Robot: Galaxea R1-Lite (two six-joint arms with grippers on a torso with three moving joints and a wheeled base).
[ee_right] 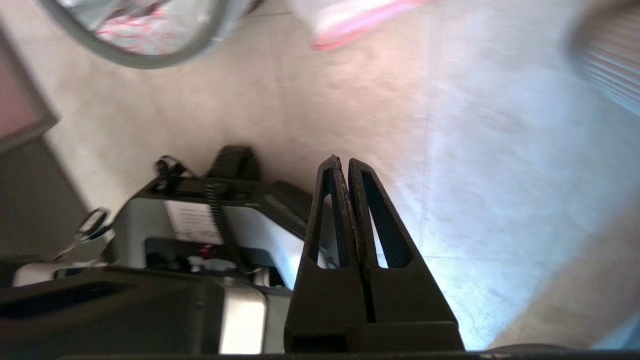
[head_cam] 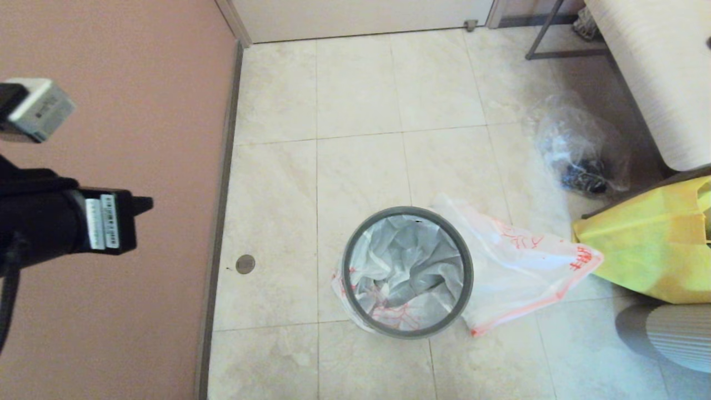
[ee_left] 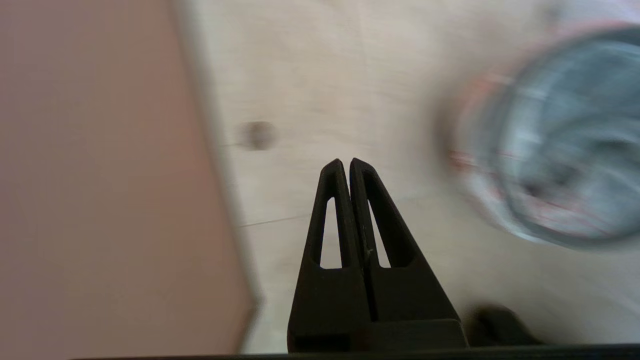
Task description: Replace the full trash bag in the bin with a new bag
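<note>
- The bin [head_cam: 407,272] stands upright on the tiled floor [head_cam: 361,139], near the middle of the head view, with its thin grey hoop [head_cam: 347,261] round the mouth.
- A clear bag with red print [head_cam: 400,266] lines the inside of the bin; its loose end [head_cam: 522,266] spills over the rim and lies flat on the floor toward the robot's right.
- Just beyond that loose end sits a yellow bag [head_cam: 650,244], and farther back a crumpled clear bag with dark contents [head_cam: 577,150].
- The left tool [ee_left: 346,163] is clenched, fingers pressed together on nothing, raised beside the pink wall [head_cam: 111,83] and well apart from the bin.
- The right tool [ee_right: 341,160] is likewise clenched and empty, high over bare floor close to the robot's base [ee_right: 200,220], with the bin's rim [ee_right: 150,60] some way off.
- A small round floor plug [head_cam: 245,264] lies between wall and bin.
</note>
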